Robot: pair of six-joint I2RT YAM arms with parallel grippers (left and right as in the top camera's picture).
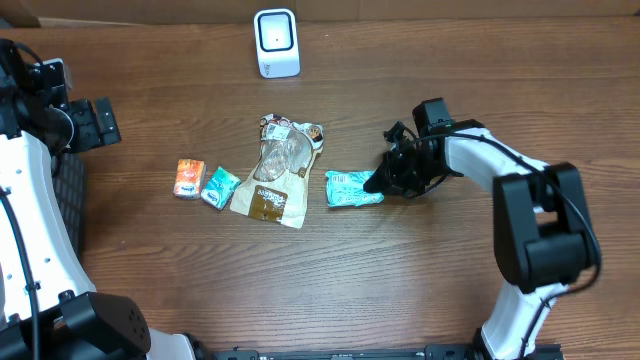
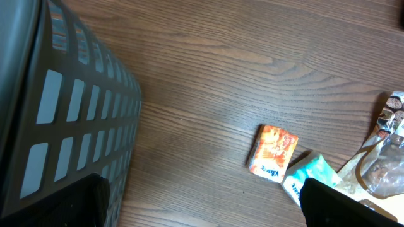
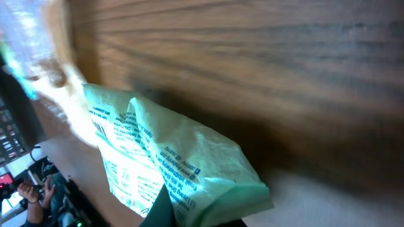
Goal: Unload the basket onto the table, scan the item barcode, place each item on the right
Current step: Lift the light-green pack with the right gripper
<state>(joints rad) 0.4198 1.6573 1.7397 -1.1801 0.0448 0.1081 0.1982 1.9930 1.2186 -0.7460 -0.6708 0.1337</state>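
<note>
While the left fingers [image 1: 100, 120] stand spread wide at the far left, over the counter [image 1: 440, 290] and beside a dark basket [image 2: 69, 107], the right fingers [image 1: 379, 183] are pressed together on the right edge of the green packet [image 1: 350, 188]. This packet sits a little right of the middle of the counter. In the right wrist view its end is crumpled where it is pinched, and blue print shows on its side, too small to read. To the left of it lies a brown bag [image 1: 272, 185] with a clear window, then a small teal pack [image 1: 219, 186] and an orange tissue pack [image 1: 188, 178], all in one row. The white scanner [image 1: 276, 42] stands upright at the far edge of the counter, well apart from the packet.
</note>
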